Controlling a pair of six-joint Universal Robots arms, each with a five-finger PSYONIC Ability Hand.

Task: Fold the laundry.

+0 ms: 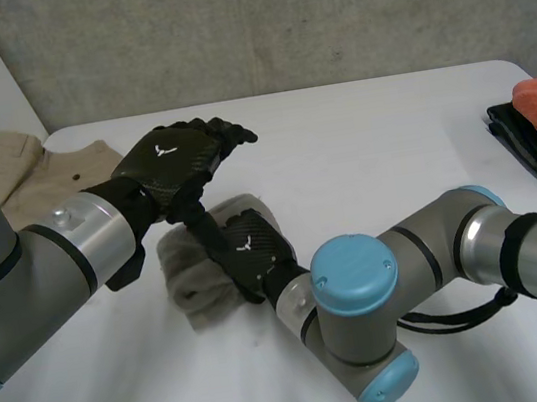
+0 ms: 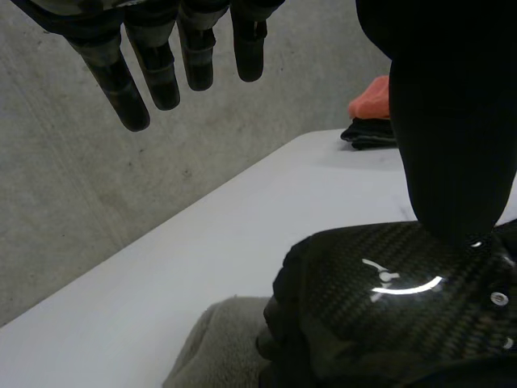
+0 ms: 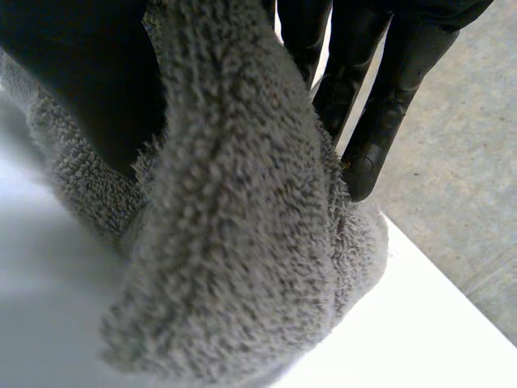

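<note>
Handling estimate for the grey towel (image 1: 195, 283) bunched on the bench (image 1: 371, 145): soft, light, limp; my right hand (image 1: 252, 247) pinches a raised fold between thumb and fingers, my left hand (image 1: 172, 162) hovers above it with fingers straight, free to take an edge.

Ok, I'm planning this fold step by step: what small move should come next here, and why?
Probably lower the left hand onto the grey towel beside the right hand. The right hand's fingers and thumb pinch a bunched fold, while the left hand's fingers hang straight, holding nothing; a second hold would let it spread.
</note>
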